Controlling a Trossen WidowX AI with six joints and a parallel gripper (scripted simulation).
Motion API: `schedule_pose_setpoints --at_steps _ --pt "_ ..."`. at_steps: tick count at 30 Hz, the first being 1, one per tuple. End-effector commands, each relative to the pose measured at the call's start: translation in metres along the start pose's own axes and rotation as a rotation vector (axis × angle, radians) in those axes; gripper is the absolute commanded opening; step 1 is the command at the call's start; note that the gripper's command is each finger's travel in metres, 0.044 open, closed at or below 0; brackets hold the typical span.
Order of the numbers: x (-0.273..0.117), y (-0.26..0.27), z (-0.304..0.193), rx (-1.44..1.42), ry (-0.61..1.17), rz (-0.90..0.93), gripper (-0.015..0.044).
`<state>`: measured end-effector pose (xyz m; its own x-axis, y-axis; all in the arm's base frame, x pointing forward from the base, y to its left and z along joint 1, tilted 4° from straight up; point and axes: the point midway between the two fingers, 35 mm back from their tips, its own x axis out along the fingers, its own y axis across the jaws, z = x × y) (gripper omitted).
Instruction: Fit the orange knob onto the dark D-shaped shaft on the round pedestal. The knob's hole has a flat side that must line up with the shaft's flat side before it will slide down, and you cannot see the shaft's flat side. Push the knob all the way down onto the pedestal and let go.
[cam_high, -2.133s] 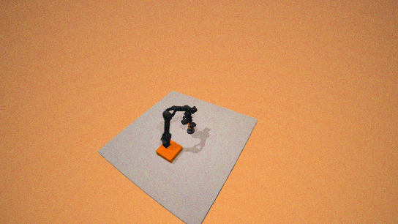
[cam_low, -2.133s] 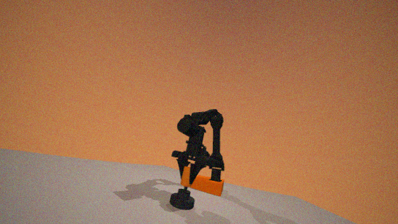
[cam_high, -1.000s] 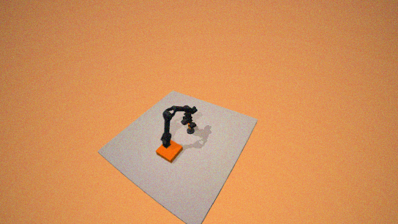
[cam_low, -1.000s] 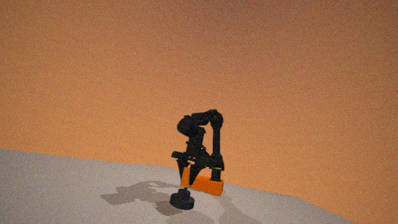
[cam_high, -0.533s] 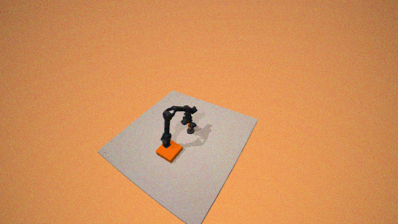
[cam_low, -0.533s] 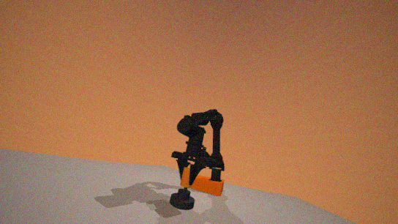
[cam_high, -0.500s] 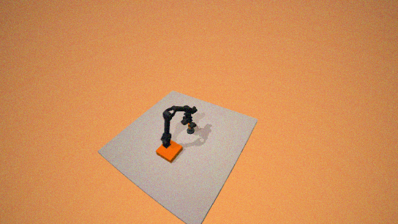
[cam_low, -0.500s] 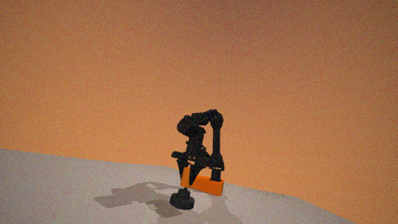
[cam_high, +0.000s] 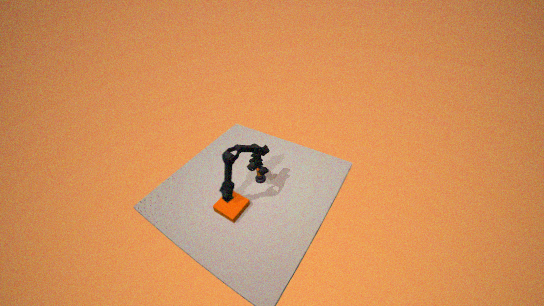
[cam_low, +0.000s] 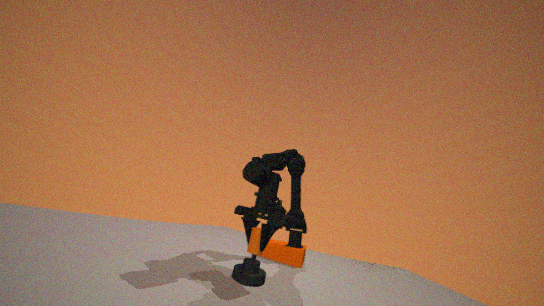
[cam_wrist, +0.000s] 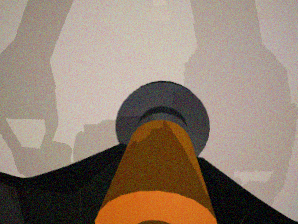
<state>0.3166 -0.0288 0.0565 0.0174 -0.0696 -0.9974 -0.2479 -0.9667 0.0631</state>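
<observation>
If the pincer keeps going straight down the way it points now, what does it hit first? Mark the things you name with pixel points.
Likely the round pedestal (cam_high: 260, 180) (cam_low: 249, 276) (cam_wrist: 162, 95), met by the orange knob (cam_low: 254, 241) (cam_wrist: 155, 170) in the pincer (cam_low: 255, 248) before the fingers. A stretch of dark shaft (cam_low: 254, 257) shows between them. Whether the shaft binds in the knob sooner, I can't tell.

Below the tool (cam_low: 257, 240) (cam_wrist: 160, 157), the round pedestal (cam_low: 248, 275) (cam_wrist: 162, 100) (cam_high: 260, 180) blocks descent; space beside the pedestal is open.
</observation>
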Motion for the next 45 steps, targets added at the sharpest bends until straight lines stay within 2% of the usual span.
schedule_pose_setpoints --at_steps 1,45 --pt "-0.0034 -0.0005 -0.002 -0.009 0.01 -0.003 0.0" --pt "0.0037 -0.0005 -0.0012 0.038 0.01 -0.003 0.0"
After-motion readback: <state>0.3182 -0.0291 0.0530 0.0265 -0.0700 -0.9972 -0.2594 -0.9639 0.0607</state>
